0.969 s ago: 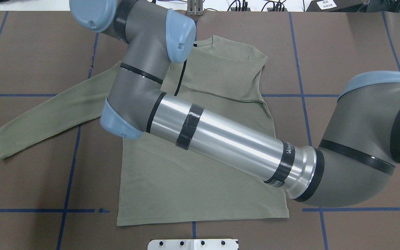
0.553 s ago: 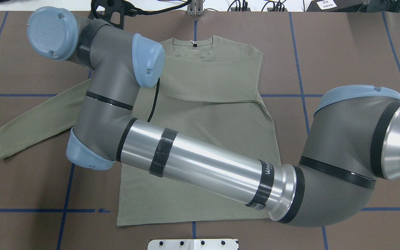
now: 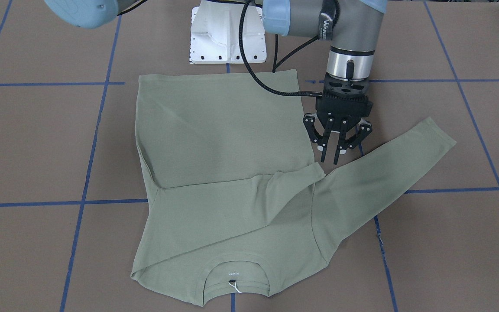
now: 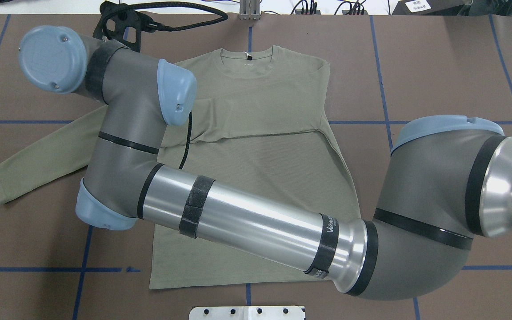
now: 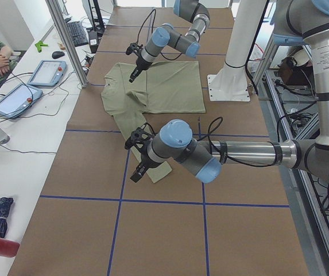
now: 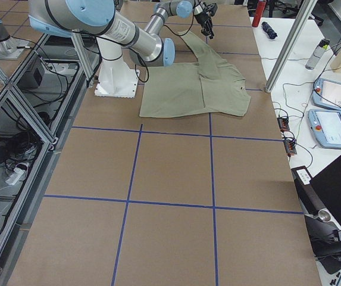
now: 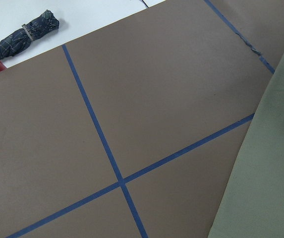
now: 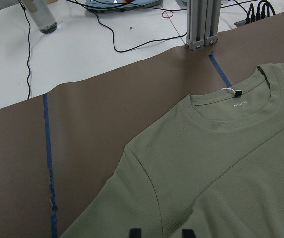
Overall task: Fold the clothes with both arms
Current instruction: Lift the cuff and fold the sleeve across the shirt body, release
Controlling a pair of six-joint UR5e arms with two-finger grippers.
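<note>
The sage-green shirt lies flat on the brown table, collar toward the far edge. Its left sleeve is folded across the chest and its right sleeve stretches out sideways. My right arm reaches across the shirt and hides part of its body in the overhead view. The right gripper hangs above the right armpit, pointing down, open by a narrow gap with nothing between the fingers; its fingertips show over the shoulder cloth. The left gripper hovers near the right cuff; I cannot tell its state.
The white pedestal base stands at the near edge by the hem. An aluminium post rises at the far edge behind the collar. A side desk carries tablets, and a person sits beside it. A folded umbrella lies off the table's left end.
The right arm's wrist has swung from over the collar toward the right shoulder. The lifted left shoulder and sleeve have dropped and lie flat across the chest.
</note>
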